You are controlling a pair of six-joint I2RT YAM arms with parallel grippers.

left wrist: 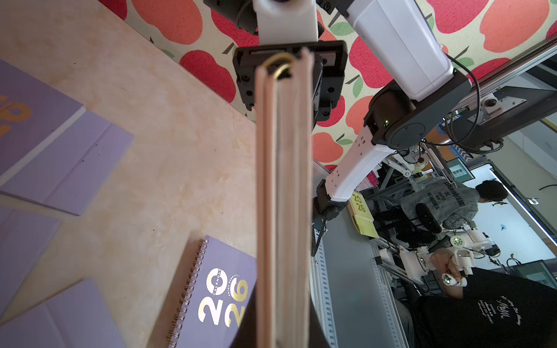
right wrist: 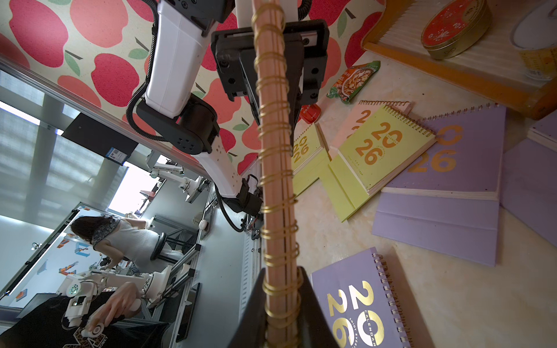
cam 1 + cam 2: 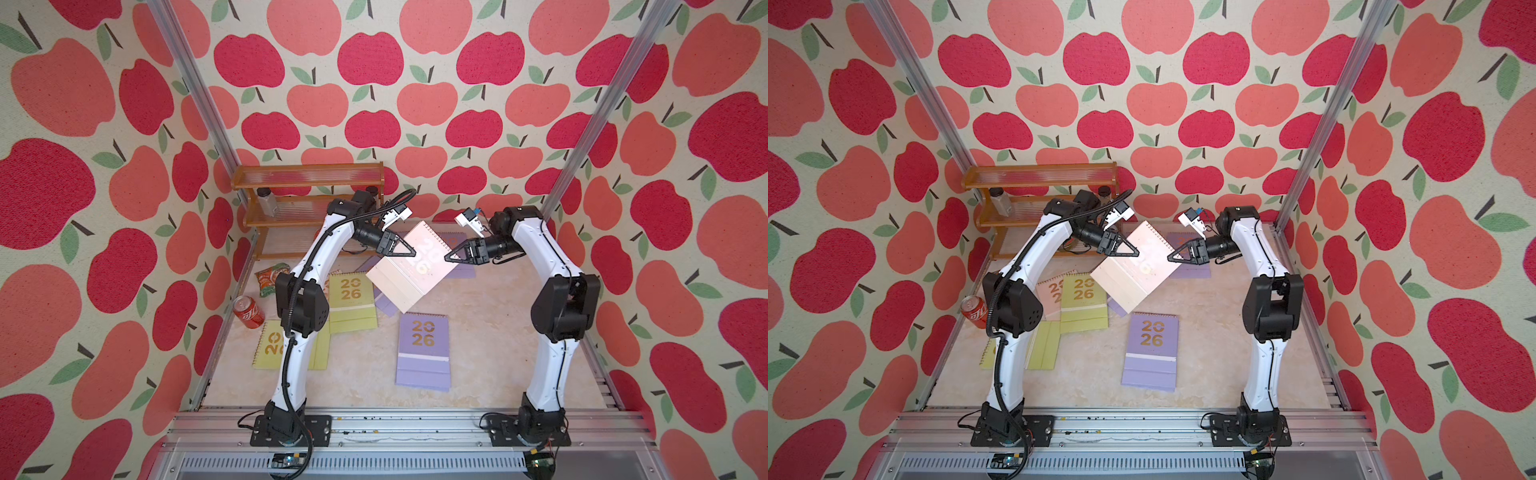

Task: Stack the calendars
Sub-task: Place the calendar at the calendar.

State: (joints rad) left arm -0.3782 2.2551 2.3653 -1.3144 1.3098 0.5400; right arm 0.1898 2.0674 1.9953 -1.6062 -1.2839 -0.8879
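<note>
Apple-print walls on three sides, with a beige marbled tabletop [image 3: 498, 353] between them. A wooden shelf [image 3: 307, 176] stands in the far left corner with a jar [image 3: 268, 202] on a lower tier. A cola can [image 3: 248, 312] stands upright by the left wall, and a snack packet [image 3: 270, 279] lies just behind it.

In both top views your left arm covers much of the near yellow-green calendar [image 3: 270, 349]. A second yellow-green calendar [image 3: 351, 303] lies flat beyond it, overlapping a pale pink table calendar [image 3: 1050, 297]. A lilac calendar [image 3: 424, 351] lies alone in the middle of the table, spiral away from you and gold "2026" face up. More lilac covers sit farther back, partly hidden.

What hides them is the pink calendar [image 3: 409, 266], held in the air above the far middle of the table. It is turned like a diamond, cover up, with faint gold numerals and the spiral on the edge toward your right arm.

Your left gripper [image 3: 409, 251] is clamped on the edge nearest the left arm. The left wrist view shows the page block [image 1: 283, 195] edge-on between the jaws. Your right gripper [image 3: 449, 257] is clenched on the spiral edge, and the gold coils [image 2: 275, 150] run straight out from between its jaws.
</note>
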